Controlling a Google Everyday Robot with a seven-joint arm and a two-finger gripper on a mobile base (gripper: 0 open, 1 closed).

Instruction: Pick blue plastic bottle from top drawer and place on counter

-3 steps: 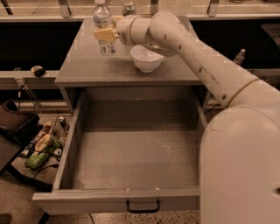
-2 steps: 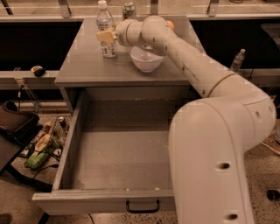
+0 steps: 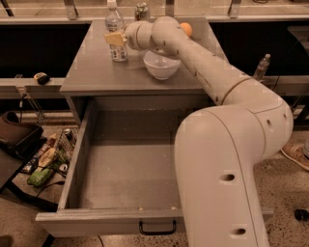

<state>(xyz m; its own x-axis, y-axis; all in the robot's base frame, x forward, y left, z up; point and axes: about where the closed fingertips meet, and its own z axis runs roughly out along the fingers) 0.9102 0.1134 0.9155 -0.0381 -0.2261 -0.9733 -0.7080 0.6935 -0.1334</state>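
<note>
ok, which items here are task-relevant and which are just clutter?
Job: small clear plastic bottle with pale label, standing on the flat grey counter; open grey top drawer; gripper at the bottle.
Lying about: white bowl, green-and-silver can, orange ball, tiny clear bottle far right.

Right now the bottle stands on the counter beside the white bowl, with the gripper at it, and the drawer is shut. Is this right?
No, the drawer is pulled open, as the camera view shows. The rest holds: the bottle stands on the counter beside the white bowl, with the gripper at it.
</note>
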